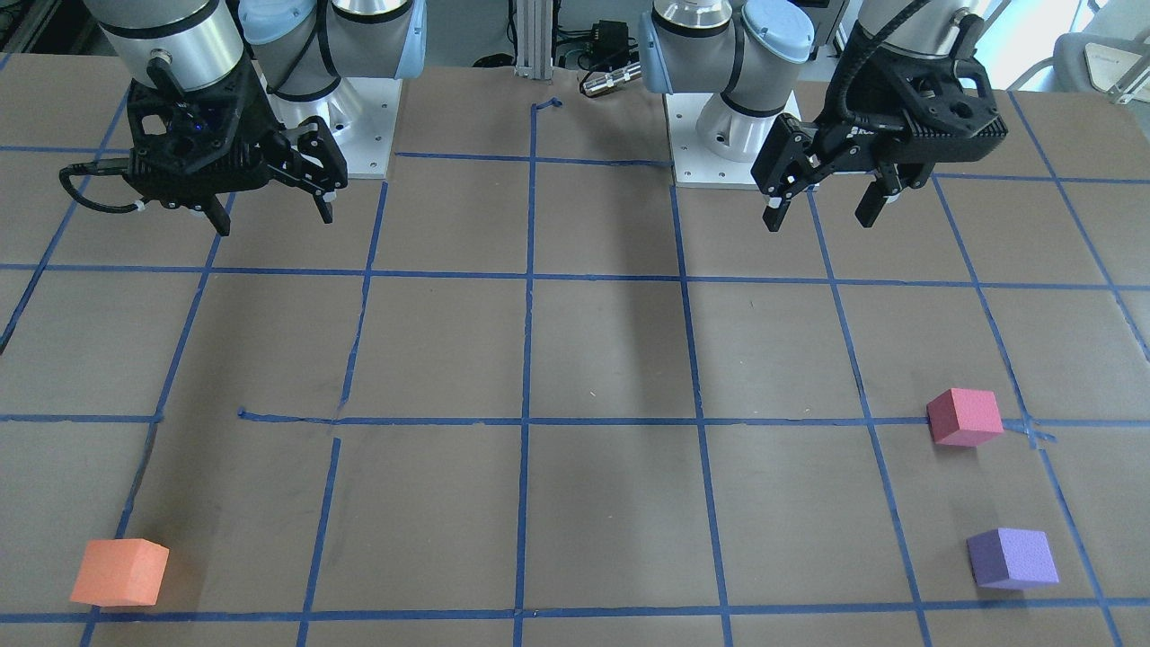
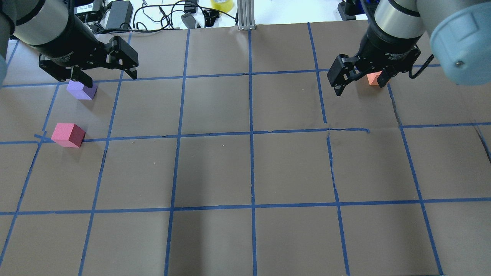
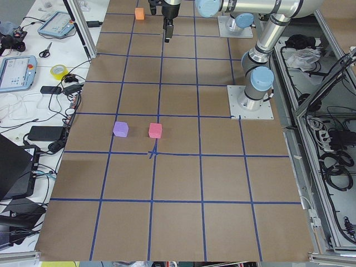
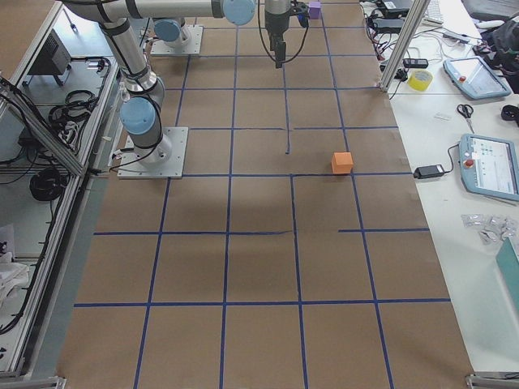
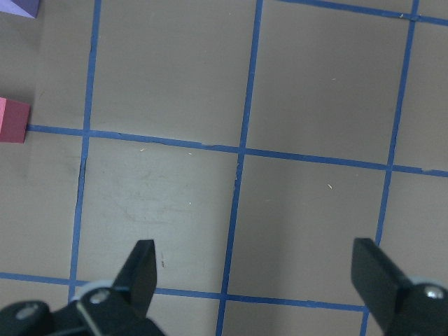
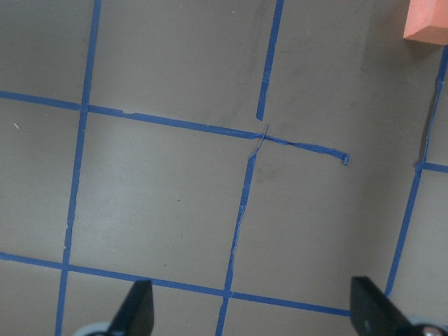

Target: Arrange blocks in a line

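The left gripper (image 1: 819, 216) and right gripper (image 1: 274, 218) are held spread and empty above the tabletop (image 1: 611, 359). The purple block (image 1: 1012, 559) is set near the pinkish red block (image 1: 965, 417), and the orange block (image 1: 119, 572) well apart from it. All are laid flat, slightly skewed.

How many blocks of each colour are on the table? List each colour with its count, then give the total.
orange block: 1
pinkish red block: 1
purple block: 1
Total: 3
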